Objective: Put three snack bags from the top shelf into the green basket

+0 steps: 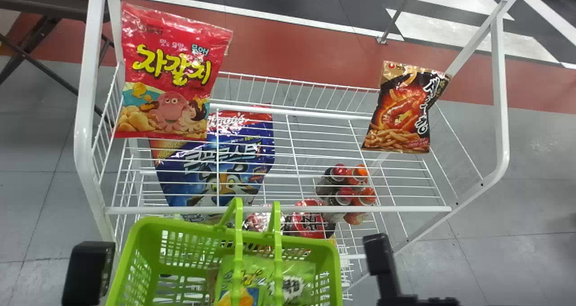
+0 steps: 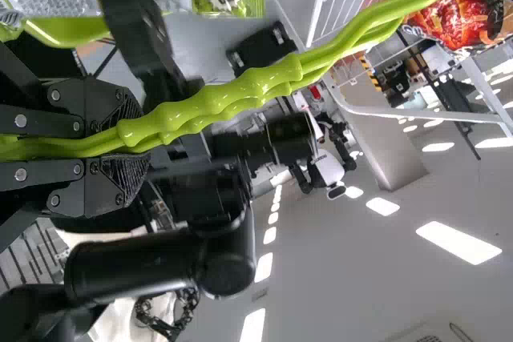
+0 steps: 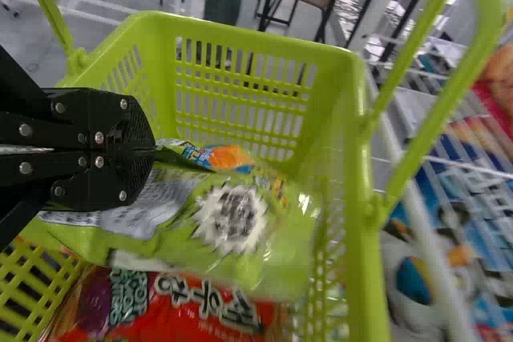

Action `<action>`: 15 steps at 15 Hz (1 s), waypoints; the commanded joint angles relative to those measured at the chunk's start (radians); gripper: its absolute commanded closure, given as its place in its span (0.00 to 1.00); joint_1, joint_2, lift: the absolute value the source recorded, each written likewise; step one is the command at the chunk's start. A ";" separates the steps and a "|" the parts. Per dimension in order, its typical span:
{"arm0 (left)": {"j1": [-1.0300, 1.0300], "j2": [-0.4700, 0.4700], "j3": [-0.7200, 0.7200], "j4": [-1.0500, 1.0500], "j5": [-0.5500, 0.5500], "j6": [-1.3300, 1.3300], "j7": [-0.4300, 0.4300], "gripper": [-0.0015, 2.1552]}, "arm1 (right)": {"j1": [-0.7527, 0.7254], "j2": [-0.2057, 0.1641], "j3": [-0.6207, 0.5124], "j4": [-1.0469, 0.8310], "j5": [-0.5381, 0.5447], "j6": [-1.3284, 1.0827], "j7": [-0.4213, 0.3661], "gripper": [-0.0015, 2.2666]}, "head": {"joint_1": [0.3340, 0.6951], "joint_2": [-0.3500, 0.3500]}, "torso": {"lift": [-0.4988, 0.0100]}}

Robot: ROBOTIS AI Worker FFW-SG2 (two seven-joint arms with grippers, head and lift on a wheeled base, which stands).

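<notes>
Lowering the green bag [image 3: 240, 218] fully onto the contents of the green basket [image 3: 264, 50] looks like the step in hand; the right gripper [image 3: 152, 148] is within the basket, its jaws pinching one end of that bag; best to let the free end settle flat, spread the jaws only once the bag's weight is borne, then lift clear without hooking film or rim. The left gripper [image 2: 135, 146] has its jaws pinched on the two handles [image 2: 264, 82]; a steady hold there should stop the basket tipping.

The green bag is glossy and creased, with a white burst around dark lettering and a silvery part near the jaws; it will likely fold softly; beneath it lies a shiny red bag [image 3: 192, 310] with a purple patch.

Farther off, two bags stand on the top shelf [image 1: 315, 159]: at its left end a large red octopus bag [image 1: 173, 72], plump and crinkled, at its right end a smaller black bag [image 1: 400, 110] with gold at the top; either could be the third, if the two in the basket count.
</notes>
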 commanded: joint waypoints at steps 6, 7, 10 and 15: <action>0.011 0.001 -0.007 -0.017 -0.003 0.005 0.006 0.65 | -0.039 -0.014 0.092 0.177 0.086 -0.181 0.109 0.97 | 1.00 0.00 | 0.89; 0.011 0.001 -0.007 -0.017 -0.005 0.008 0.006 0.65 | -0.028 -0.018 0.071 0.150 0.092 -0.178 0.109 0.78 | 1.00 0.00 | 0.89; 0.010 0.001 -0.007 -0.016 -0.005 0.008 0.008 0.65 | 0.019 -0.020 -0.024 0.012 0.117 -0.138 0.124 0.00 | 1.00 0.00 | 0.89; 0.005 -0.001 -0.010 -0.011 -0.006 0.008 0.008 0.65 | 0.021 -0.012 -0.179 -0.108 0.063 -0.040 0.204 0.03 | 1.00 0.00 | 0.89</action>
